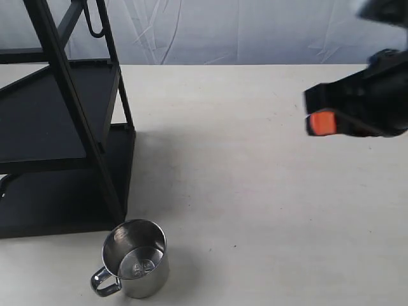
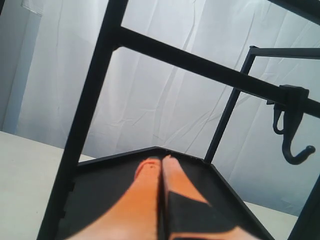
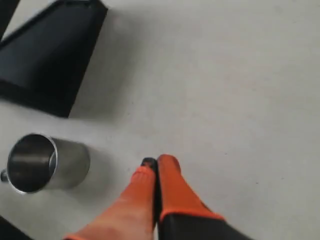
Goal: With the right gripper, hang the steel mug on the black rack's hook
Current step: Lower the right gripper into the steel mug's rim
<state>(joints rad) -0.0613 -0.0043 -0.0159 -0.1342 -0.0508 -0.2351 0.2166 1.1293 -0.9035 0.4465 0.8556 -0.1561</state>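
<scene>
The steel mug stands upright on the table near the front, just before the black rack's base, handle toward the front left. It also shows in the right wrist view, the mug well off to the side of my fingers. The hook hangs high on the rack frame; the left wrist view shows the hook too. My right gripper hovers at the right, far from the mug, its orange fingers pressed together and empty. My left gripper is shut, pointing over a rack shelf.
The white table stretches between the rack and my right arm. A white cloth backdrop hangs behind. The rack's flat shelves fill the left side.
</scene>
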